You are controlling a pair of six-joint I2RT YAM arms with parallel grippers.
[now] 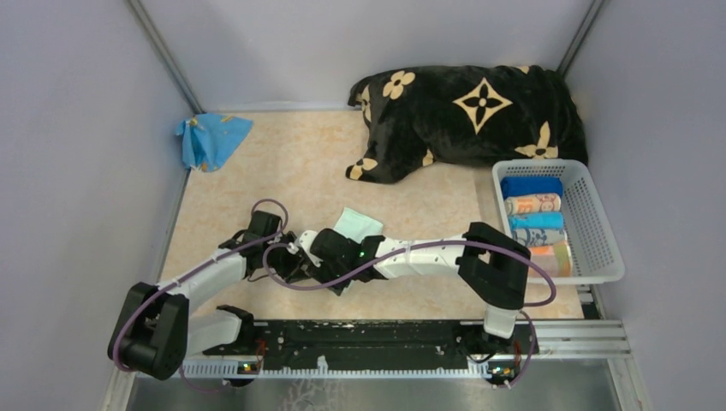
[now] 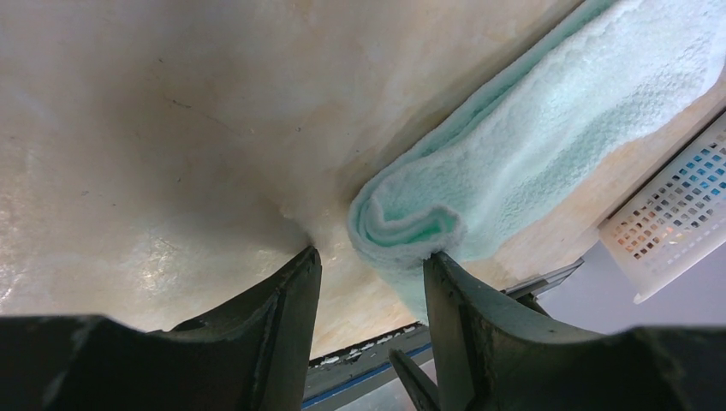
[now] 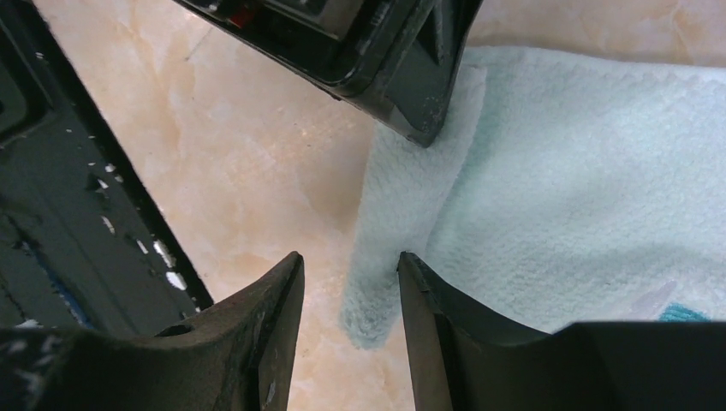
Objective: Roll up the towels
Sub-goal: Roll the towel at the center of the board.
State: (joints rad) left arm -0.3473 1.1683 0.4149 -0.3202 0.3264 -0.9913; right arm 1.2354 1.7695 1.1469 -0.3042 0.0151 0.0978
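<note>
Near the front edge of the worktop [image 1: 282, 163], about halfway along, the mint green towel [image 2: 531, 145] lies partly rolled. The left gripper [image 2: 372, 265] and the right gripper [image 3: 351, 265] sit at its folded end, jaws apart, not squeezing it.

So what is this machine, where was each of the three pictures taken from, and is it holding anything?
These are two robot arms bolted at a table's near edge: left arm, right arm. The wide picture comes from a camera overhead; the close-ups come from a camera on each wrist, looking past its two-fingered jaws. Both jaws stand open with a mint-green towel's edge between them, gripping nothing. Also on the table: a white basket of rolled towels, a black flowered blanket, a blue cloth.
</note>
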